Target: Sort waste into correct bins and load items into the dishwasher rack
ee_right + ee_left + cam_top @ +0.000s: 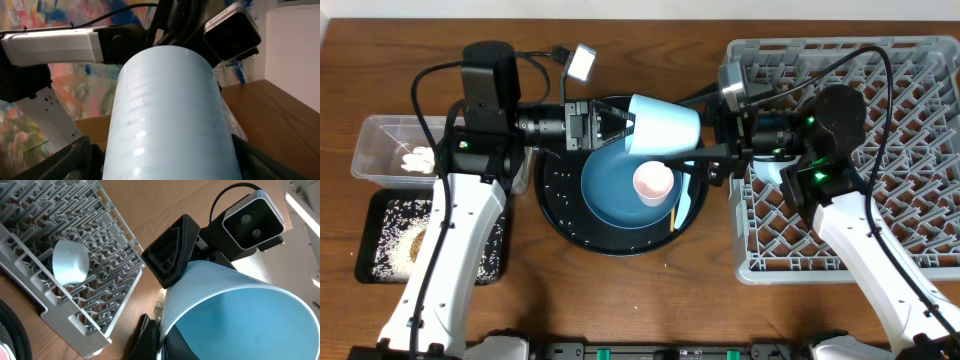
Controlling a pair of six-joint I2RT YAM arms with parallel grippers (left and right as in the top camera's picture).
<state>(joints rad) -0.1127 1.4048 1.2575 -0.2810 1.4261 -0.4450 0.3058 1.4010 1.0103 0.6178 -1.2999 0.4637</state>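
Blue cup [665,125] handover, mid-air above plate [605,190]: gripping rim end with left jaws, straddling base with right jaws, clamp there unclear. Next needing right squeeze, left release, rack [910,120] placement.

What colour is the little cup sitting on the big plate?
Pink. The cup on the blue plate shows best in the overhead view.

Right wrist: pale-blue cup [170,115] sits between the right gripper [165,170] fingers [65,160]; fingertips cut off at bottom edge, contact undeterminable. Left wrist: cup rim beyond the left gripper [160,300] runs off frame. Overhead: light-blue cup [767,172] in rack mostly hidden under right gripper's wrist.
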